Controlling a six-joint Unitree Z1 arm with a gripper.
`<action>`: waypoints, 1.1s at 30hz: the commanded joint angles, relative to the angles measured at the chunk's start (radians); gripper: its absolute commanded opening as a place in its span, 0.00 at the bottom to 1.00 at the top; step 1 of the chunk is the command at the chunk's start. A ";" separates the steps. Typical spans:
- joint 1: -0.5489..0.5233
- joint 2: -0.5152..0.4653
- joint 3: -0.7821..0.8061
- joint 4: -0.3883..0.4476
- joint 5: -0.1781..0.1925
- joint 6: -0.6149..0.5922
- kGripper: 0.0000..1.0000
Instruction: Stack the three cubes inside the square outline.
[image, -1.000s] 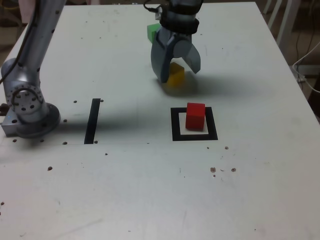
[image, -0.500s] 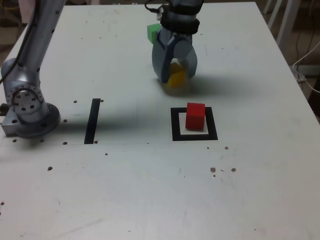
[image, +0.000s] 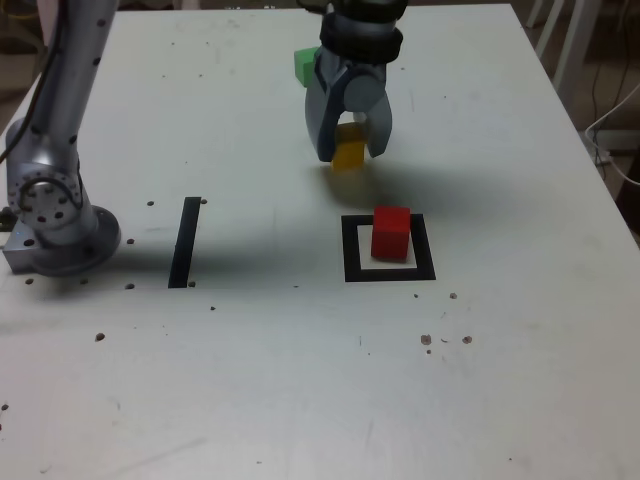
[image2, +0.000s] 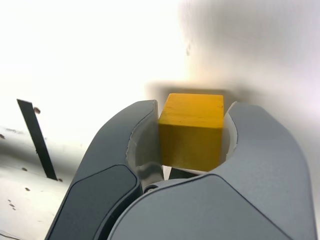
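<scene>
The end effector clamps the yellow cube (lifted, it seems) above the table; the red cube, inside the square outline, lies nearer the camera, toward the exterior view's right.

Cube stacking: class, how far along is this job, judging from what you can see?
Done: the red cube sits inside the square outline. In hand: the gripper is shut on the yellow cube. Left: set yellow on red, then fetch the green cube, which sits behind the gripper, for the top.
</scene>
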 joint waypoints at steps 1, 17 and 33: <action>-0.029 -0.026 -0.005 0.011 0.004 0.003 0.28; -0.244 -0.062 -0.141 0.163 -0.012 0.010 0.28; -0.370 0.000 -0.222 0.202 -0.054 0.001 0.28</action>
